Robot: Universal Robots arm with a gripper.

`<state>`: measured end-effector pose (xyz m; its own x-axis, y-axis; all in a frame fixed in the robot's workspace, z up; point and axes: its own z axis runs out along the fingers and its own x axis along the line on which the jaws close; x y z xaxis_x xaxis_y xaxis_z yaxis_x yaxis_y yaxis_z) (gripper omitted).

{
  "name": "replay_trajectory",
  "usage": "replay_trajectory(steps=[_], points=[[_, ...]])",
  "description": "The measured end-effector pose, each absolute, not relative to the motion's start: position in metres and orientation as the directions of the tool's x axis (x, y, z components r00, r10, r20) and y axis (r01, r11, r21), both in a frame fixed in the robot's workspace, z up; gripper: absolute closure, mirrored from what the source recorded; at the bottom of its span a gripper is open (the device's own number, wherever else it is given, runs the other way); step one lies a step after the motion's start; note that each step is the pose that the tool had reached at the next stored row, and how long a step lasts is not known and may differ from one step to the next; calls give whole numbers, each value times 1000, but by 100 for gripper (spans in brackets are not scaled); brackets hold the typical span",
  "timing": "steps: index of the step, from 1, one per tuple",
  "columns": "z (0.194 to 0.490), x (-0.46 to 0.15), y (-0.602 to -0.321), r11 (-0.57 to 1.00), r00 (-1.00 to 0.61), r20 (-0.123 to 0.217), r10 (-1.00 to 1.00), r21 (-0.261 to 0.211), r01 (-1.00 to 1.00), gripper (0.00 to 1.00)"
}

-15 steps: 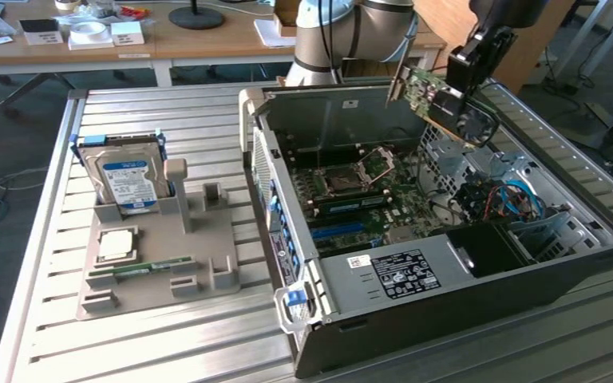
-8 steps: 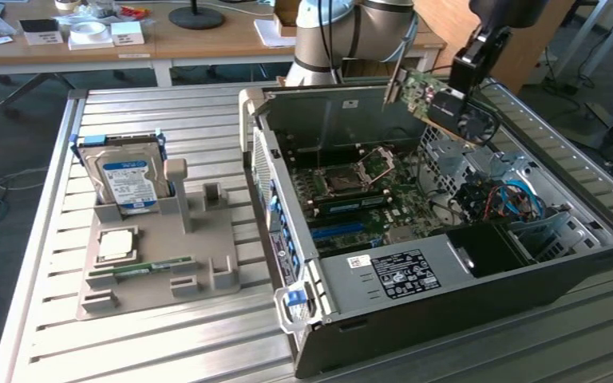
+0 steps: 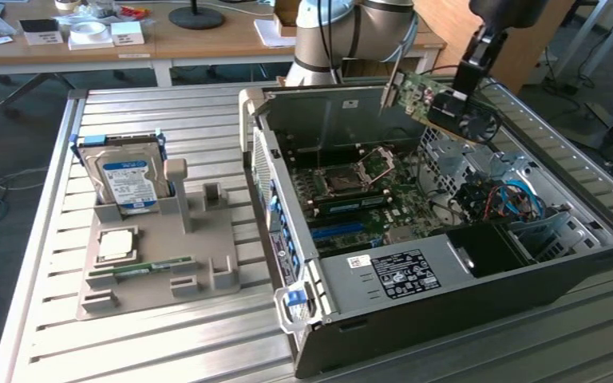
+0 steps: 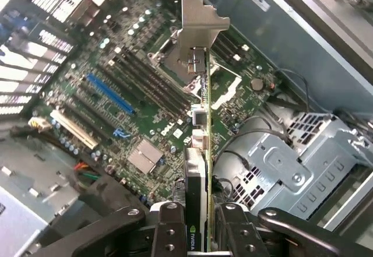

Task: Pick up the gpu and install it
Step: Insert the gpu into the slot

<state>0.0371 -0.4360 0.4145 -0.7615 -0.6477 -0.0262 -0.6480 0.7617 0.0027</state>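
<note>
High at one o'clock in the exterior view, our hand [image 3: 458, 102] was squeezed shut on the gpu [image 3: 421, 89], holding it in the air over the open computer case [image 3: 424, 319]. Picking up was done; it was not plugged in yet.

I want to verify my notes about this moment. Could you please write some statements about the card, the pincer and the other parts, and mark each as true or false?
1. The pincer holds the gpu in the air above the open computer case. True.
2. The gpu sits in a slot of the motherboard. False: it hangs clear above the board.
3. The hard drive stands upright in the grey holder, outside the case. True.
4. The green memory stick lies inside the case. False: it lies on the grey holder.
</note>
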Motion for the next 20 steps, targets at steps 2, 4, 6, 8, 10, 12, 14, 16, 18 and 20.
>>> replay_trajectory(steps=[2,4,6,8,10,12,14,16,18,20], points=[[414,37,-436,742,-742,-24,-670,1,-670,73],[414,37,-436,722,-722,-23,-692,-1,-692,73],[414,37,-436,701,-701,-21,-713,-3,-713,73],[414,37,-436,679,-679,-20,-734,-4,-734,73],[414,37,-436,657,-657,-18,-753,-6,-753,73],[414,37,-436,634,-634,-17,-773,-7,-773,73],[414,37,-436,610,-610,-16,-792,-8,-792,73],[414,37,-436,587,-587,-14,-810,-9,-810,73],[414,37,-436,563,-563,-12,-826,-10,-826,73],[414,37,-436,538,-538,-10,-843,-11,-843,73]])
